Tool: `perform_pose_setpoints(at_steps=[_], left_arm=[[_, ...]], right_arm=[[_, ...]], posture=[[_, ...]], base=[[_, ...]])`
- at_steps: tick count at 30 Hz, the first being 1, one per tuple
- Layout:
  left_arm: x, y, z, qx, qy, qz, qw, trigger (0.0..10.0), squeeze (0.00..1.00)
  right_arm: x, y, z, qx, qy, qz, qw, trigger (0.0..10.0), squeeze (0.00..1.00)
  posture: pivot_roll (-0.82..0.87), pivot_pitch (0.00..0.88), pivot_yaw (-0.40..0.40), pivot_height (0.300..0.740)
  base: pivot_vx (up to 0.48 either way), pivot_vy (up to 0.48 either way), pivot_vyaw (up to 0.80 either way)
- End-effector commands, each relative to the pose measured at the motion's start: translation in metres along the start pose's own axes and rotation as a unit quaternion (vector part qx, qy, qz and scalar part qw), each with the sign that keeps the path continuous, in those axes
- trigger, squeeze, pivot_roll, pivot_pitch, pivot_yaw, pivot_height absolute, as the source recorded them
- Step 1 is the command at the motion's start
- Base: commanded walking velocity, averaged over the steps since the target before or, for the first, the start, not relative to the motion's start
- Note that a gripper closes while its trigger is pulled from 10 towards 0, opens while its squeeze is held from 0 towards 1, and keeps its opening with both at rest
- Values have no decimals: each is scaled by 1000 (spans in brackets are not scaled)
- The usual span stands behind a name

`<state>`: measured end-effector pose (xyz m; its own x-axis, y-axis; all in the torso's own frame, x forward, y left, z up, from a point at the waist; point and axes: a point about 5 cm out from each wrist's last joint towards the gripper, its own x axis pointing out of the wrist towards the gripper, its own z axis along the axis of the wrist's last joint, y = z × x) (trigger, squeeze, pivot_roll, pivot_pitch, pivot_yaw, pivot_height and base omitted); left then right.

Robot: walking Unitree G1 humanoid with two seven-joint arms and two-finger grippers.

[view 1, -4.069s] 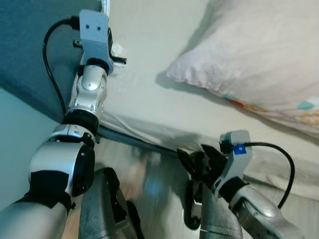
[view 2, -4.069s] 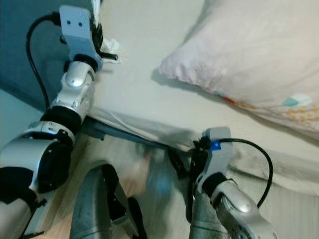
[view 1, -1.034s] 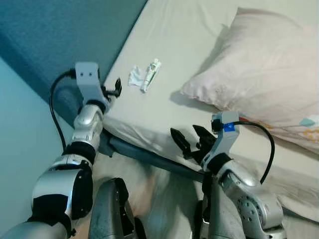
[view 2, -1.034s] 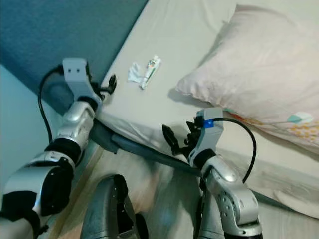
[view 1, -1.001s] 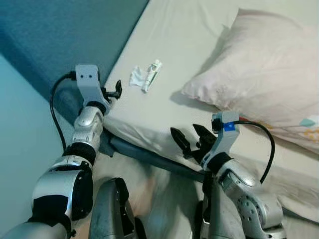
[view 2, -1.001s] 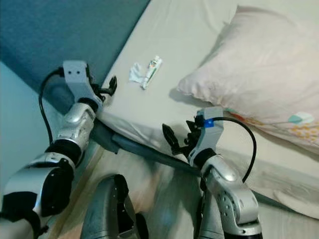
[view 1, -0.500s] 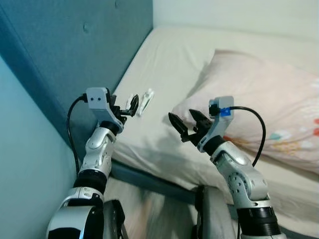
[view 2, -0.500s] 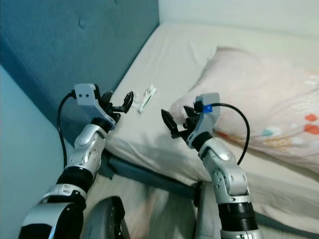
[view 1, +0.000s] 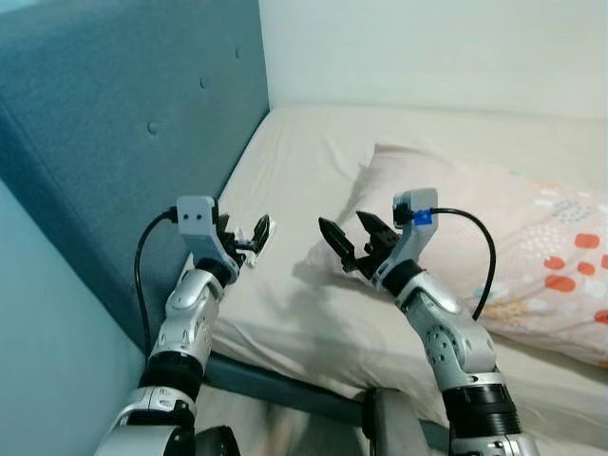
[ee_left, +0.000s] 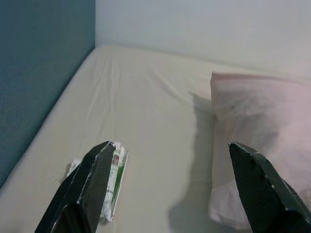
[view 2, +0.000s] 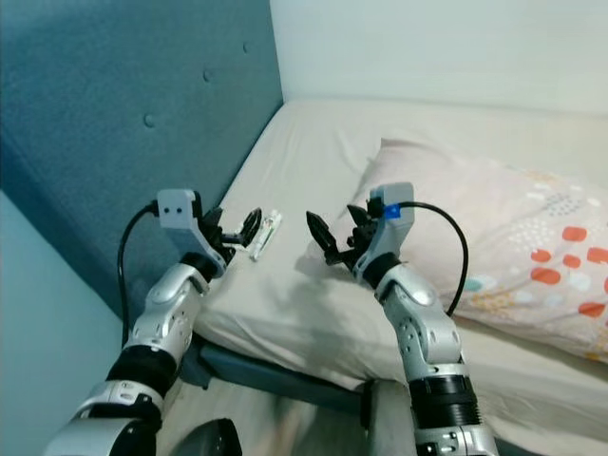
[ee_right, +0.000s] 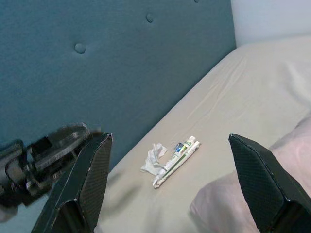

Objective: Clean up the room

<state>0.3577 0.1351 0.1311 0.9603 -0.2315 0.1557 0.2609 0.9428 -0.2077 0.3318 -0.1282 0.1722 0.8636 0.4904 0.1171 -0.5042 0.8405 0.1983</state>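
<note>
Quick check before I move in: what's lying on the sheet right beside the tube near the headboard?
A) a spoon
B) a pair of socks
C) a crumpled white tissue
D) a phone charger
C. The right wrist view shows a crumpled white tissue lying right beside the tube on the sheet, close to the blue headboard.
</note>
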Motion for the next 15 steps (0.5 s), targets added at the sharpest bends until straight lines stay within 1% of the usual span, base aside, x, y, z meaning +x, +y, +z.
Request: perform_pose_setpoints(at_steps=[1, 3, 4, 6, 8, 9, 10, 11, 12, 13, 15], left_arm=[[-15, 14, -23, 2, 50, 16, 999, 10000, 0], [-15, 14, -23, 2, 50, 16, 999, 10000, 0], [-21, 19, -30, 7, 67, 23, 998, 10000, 0], [-35, 29, -50, 10, 112, 37, 993, 10000, 0], [-47, 34, -63, 9, 142, 46, 989, 10000, 0], [-50, 35, -66, 10, 150, 49, 987, 10000, 0], [-50, 35, -66, 10, 150, 49, 987, 10000, 0], [-55, 36, -72, 11, 164, 52, 985, 10000, 0], [-55, 36, -72, 11, 164, 52, 985, 10000, 0], [-59, 37, -75, 13, 174, 55, 983, 10000, 0], [-77, 42, -93, 17, 221, 62, 973, 10000, 0]], right_arm=[[-1, 2, -8, -1, 7, 4, 1000, 10000, 0], [-1, 2, -8, -1, 7, 4, 1000, 10000, 0], [-1, 1, -10, 1, 9, 3, 1000, 10000, 0], [-3, -1, -17, 5, 17, -2, 1000, 10000, 0], [-5, -4, -23, 9, 24, -6, 1000, 10000, 0], [-5, -5, -25, 11, 26, -7, 1000, 10000, 0], [-5, -5, -25, 11, 26, -7, 1000, 10000, 0], [-6, -7, -30, 13, 32, -11, 999, 10000, 0], [-6, -7, -30, 13, 32, -11, 999, 10000, 0], [-7, -8, -33, 15, 35, -13, 999, 10000, 0], [-9, -9, -43, 19, 48, -16, 999, 10000, 0]], posture=[[-80, 26, 85, 605], [-80, 26, 85, 605], [-79, 24, 86, 610], [-79, 22, 87, 620], [-78, 21, 87, 629], [-77, 21, 87, 634], [-77, 21, 87, 634], [-72, 20, 83, 639], [-72, 20, 83, 639], [-71, 19, 83, 644], [-73, 22, 81, 653]], base=[[0, 0, 0], [0, 0, 0], [0, 0, 0], [0, 0, 0], [0, 0, 0], [0, 0, 0], [0, 0, 0], [0, 0, 0], [0, 0, 0], [0, 0, 0], [0, 0, 0]])
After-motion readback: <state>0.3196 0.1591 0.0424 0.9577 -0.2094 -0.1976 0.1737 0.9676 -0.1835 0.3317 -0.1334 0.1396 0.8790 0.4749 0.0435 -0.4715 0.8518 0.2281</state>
